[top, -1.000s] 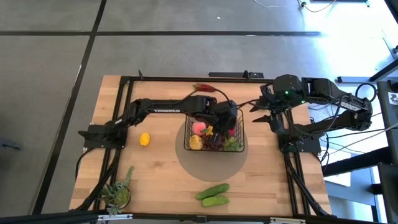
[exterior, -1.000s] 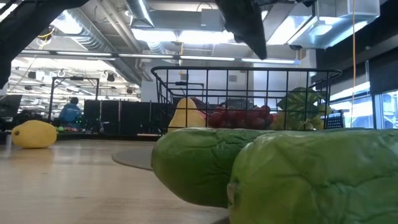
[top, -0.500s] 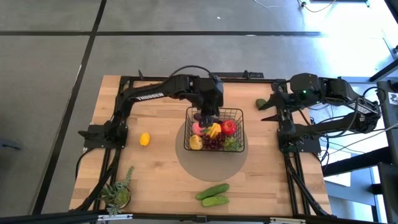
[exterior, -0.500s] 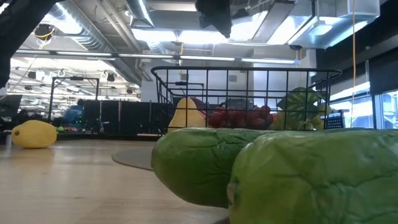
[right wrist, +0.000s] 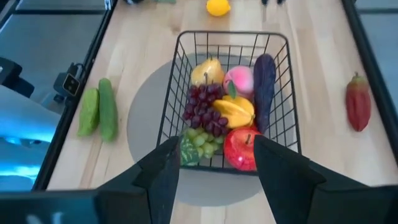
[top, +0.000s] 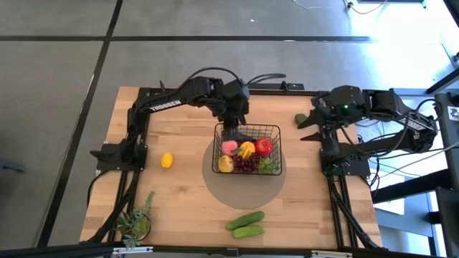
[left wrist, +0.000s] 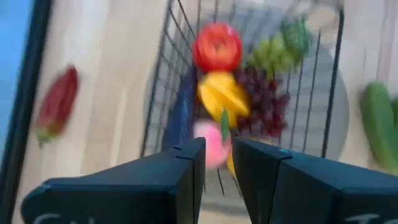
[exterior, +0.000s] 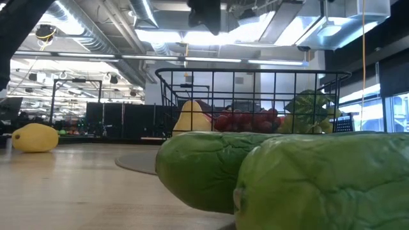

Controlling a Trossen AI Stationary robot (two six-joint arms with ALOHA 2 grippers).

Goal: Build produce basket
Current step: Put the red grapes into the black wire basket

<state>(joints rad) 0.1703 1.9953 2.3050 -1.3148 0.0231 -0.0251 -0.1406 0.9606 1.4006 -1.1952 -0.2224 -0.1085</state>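
Wooden worktop carries the basket of apple, grapes, eggplant; left pincer narrow, empty; right pincer wide

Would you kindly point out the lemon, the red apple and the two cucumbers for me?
lemon (top: 166,160), high view, middle of the fruit.
red apple (right wrist: 241,149), right wrist view, front of its skin.
cucumbers (top: 246,223), high view, middle of the pair.

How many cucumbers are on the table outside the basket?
2: both cucumbers lie side by side on the table's near edge, in front of the basket. None shows inside it, though the pile could hide one.
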